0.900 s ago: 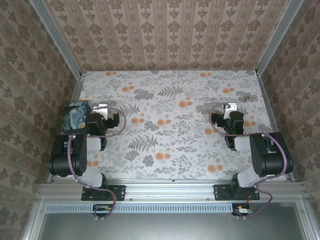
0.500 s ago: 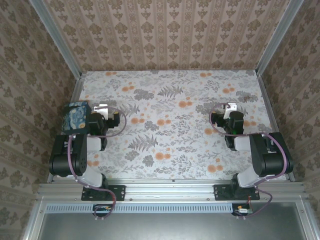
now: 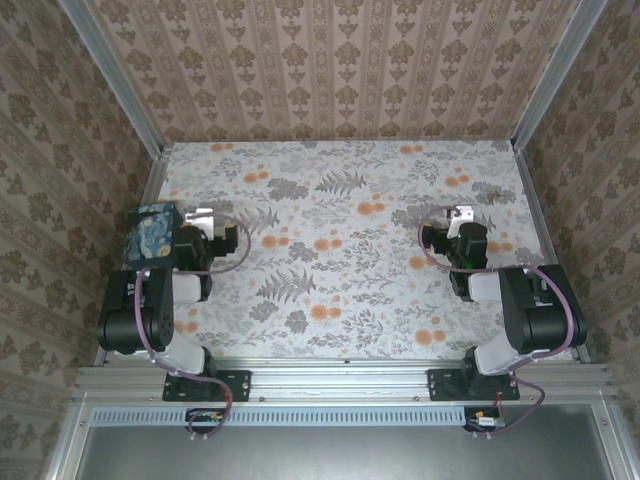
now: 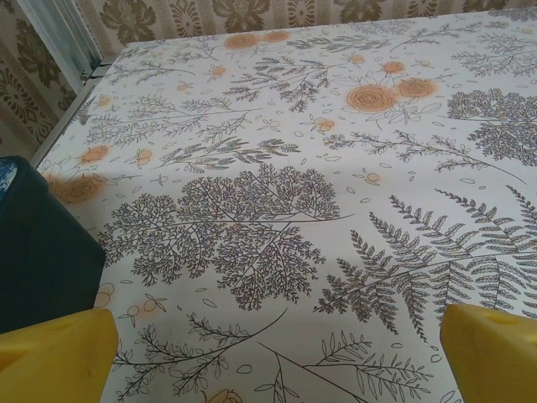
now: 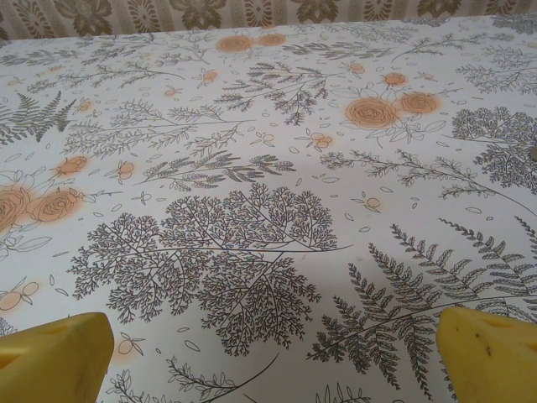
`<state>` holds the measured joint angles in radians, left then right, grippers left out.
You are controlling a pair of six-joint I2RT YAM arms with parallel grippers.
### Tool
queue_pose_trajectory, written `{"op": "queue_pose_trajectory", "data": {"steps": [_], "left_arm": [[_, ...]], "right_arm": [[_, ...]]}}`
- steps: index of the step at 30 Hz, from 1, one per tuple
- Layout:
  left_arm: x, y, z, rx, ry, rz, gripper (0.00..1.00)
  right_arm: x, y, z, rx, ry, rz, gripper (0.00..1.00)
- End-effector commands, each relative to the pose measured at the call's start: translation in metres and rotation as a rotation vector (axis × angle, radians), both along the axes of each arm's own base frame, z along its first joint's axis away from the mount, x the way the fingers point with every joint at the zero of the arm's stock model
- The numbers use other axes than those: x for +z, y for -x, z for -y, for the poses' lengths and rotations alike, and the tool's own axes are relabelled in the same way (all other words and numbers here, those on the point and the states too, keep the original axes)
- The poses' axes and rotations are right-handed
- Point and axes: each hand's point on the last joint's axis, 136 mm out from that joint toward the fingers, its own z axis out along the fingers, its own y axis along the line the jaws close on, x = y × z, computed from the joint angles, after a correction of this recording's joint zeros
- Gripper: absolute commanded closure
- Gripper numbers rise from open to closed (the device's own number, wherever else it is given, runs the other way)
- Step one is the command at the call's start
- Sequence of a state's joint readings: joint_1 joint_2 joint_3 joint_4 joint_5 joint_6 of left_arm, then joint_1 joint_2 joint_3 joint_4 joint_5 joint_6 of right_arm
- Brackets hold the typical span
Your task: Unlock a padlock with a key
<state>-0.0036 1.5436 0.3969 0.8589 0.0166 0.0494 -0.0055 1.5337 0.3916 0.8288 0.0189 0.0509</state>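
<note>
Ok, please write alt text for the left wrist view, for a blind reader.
The open left gripper shows yellow fingertips wide apart in the bottom corners, over a tablecloth with ferns and orange flowers. A dark box sits at the left edge.

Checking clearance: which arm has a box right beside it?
The left arm: a blue patterned box stands close at its outer side. The right arm has none nearby.

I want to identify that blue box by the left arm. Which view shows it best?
Top external: the box shows most of its patterned top there. The left wrist view gives a dark, plain side of it at the frame's left edge.
</note>
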Motion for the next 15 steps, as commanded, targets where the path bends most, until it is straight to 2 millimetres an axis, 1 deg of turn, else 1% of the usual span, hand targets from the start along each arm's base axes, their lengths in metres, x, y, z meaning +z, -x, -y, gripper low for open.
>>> {"op": "queue_pose_trajectory", "data": {"steps": [1, 2, 5, 6, 7, 8, 9, 10, 11, 12, 13, 15], "left_arm": [[0.005, -0.003, 0.001, -0.014, 0.01, 0.013, 0.0], [0.005, -0.003, 0.001, -0.013, 0.011, 0.013, 0.0], [0.005, -0.003, 0.001, -0.014, 0.016, 0.013, 0.0], [0.008, -0.003, 0.0, -0.018, 0.021, 0.022, 0.0], [0.012, -0.004, -0.005, 0.009, 0.029, 0.01, 0.0], [0.018, -0.007, -0.01, 0.042, 0.03, -0.009, 0.0], [0.024, -0.01, -0.019, 0.093, 0.022, -0.064, 0.0], [0.032, -0.012, -0.026, 0.144, 0.008, -0.113, 0.0], [0.043, -0.015, -0.029, 0.163, 0.003, -0.145, 0.0], [0.051, -0.017, -0.029, 0.171, -0.01, -0.185, 0.0], [0.058, -0.02, -0.029, 0.189, -0.018, -0.217, 0.0], [0.07, -0.022, -0.021, 0.186, -0.023, -0.296, 0.0]], "right_arm": [[0.014, -0.007, -0.001, 0.005, 0.013, 0.046, 0.0], [0.014, -0.007, 0.001, -0.009, 0.014, 0.038, 0.0], [0.021, -0.008, 0.01, -0.065, 0.014, 0.036, 0.0], [0.026, -0.008, 0.015, -0.097, 0.015, 0.028, 0.0], [0.033, -0.008, 0.019, -0.122, 0.017, 0.015, 0.0], [0.038, -0.008, 0.023, -0.145, 0.018, -0.004, 0.0], [0.043, -0.009, 0.029, -0.189, 0.014, -0.035, 0.0], [0.056, -0.007, 0.035, -0.226, -0.003, -0.06, 0.0], [0.061, -0.006, 0.038, -0.247, -0.015, -0.084, 0.01], [0.06, -0.001, 0.045, -0.285, -0.041, -0.143, 0.02], [0.064, 0.0, 0.051, -0.323, -0.075, -0.178, 0.04], [0.066, 0.001, 0.069, -0.406, -0.163, -0.256, 0.09]]}}
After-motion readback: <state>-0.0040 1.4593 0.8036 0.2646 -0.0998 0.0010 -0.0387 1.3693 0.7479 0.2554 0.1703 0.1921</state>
